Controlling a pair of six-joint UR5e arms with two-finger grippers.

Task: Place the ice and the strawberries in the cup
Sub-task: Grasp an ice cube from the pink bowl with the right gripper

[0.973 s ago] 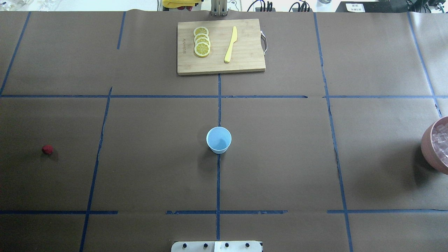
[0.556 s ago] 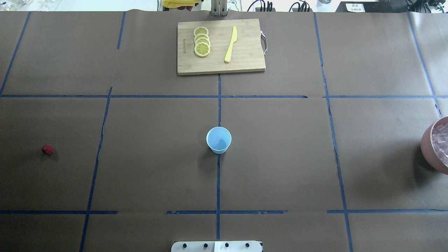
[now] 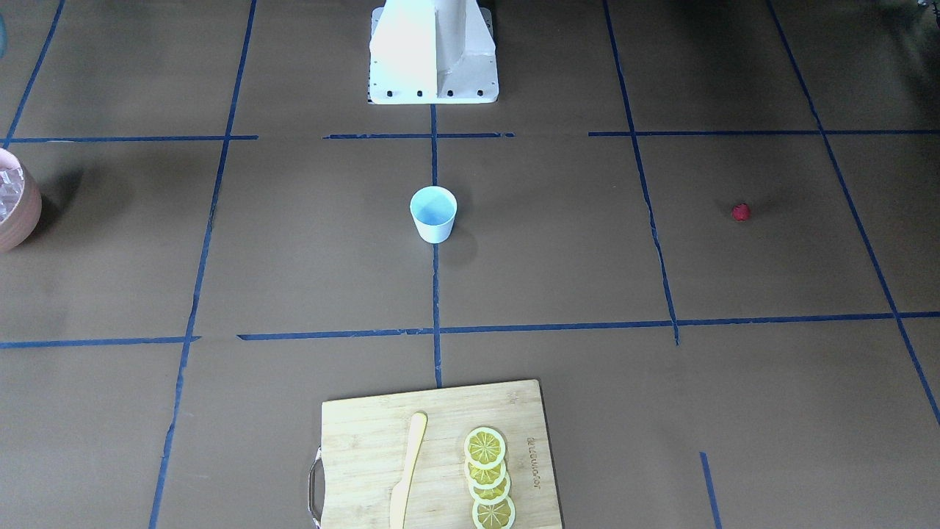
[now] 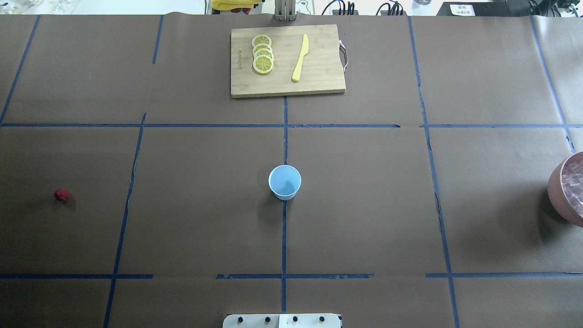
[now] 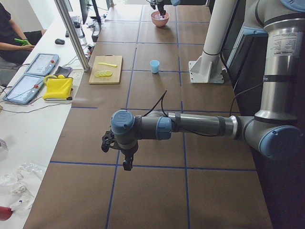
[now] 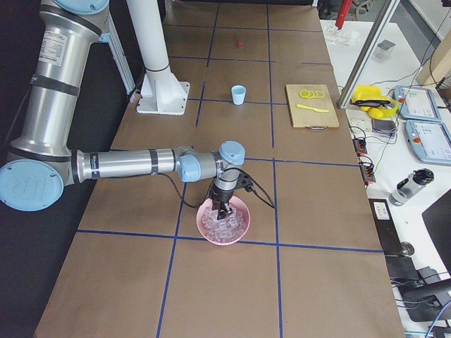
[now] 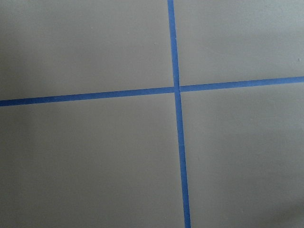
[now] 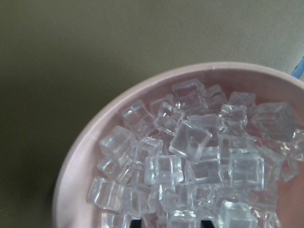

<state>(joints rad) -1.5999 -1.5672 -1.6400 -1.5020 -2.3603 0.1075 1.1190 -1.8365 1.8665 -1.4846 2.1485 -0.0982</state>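
Observation:
The white cup [image 4: 284, 182] with a pale blue inside stands upright at the table's middle, also in the front view [image 3: 433, 213]. The red strawberry [image 4: 61, 195] lies alone far to the left. The ice [image 8: 190, 137] fills a pink bowl [image 4: 562, 200] at the right edge. My right gripper [image 6: 223, 211] hangs over the bowl, tips just above the ice. In the right wrist view two dark fingertips [image 8: 136, 223] show apart at the bottom edge. My left gripper [image 5: 126, 162] hovers over bare table far from the strawberry; I cannot tell if it is open.
A wooden cutting board [image 4: 319, 59] at the far middle holds lemon slices [image 4: 263, 54] and a yellow knife [image 4: 300, 57]. The robot base [image 3: 433, 51] stands at the near middle edge. Blue tape lines cross the brown paper cover.

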